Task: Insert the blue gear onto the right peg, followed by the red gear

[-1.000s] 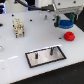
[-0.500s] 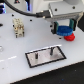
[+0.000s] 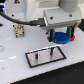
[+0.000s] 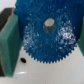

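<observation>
Nearest to me in the exterior view lies the grey plate, low and centre in the frame on the white counter, with two thin dark pins standing up from it. The right peg is the one toward the frame's right, and nothing sits on it yet. So I'd judge this is the first step: the blue gear is being carried over, not yet threaded.

Just behind and above the plate, right of centre, the fingers pinch the blue gear, which hangs clear of the counter. The wrist view fills with that gear, its centre hole plain to see, and a green pad pressed against its toothed edge (the opposite pad is just a sliver at the right edge, so I can see both sides of the grip).

Next, I reckon, the hole must be lined up over the right peg and lowered straight down.

Farther back a sliver of the red gear shows beside the arm.
</observation>
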Controlling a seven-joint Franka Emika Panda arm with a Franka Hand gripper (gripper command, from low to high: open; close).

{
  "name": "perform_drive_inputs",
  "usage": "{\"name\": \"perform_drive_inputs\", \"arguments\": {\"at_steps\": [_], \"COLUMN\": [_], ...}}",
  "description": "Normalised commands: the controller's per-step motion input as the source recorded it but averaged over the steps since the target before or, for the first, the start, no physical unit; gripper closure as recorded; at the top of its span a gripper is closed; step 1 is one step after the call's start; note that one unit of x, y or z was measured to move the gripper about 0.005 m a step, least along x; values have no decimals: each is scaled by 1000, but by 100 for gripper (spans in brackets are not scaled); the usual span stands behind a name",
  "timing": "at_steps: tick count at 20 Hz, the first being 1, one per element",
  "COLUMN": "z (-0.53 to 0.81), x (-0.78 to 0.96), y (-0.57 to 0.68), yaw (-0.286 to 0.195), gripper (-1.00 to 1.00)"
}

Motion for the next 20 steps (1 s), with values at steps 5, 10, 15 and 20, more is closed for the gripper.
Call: {"name": "perform_drive_inputs", "arguments": {"at_steps": [5, 10, 15, 20], "z": [-19, -38, -80, 118], "x": [398, 268, 146, 52], "y": [-287, -193, -118, 3], "yaw": [0, 0, 0, 0], "gripper": [100, 100, 100, 100]}}
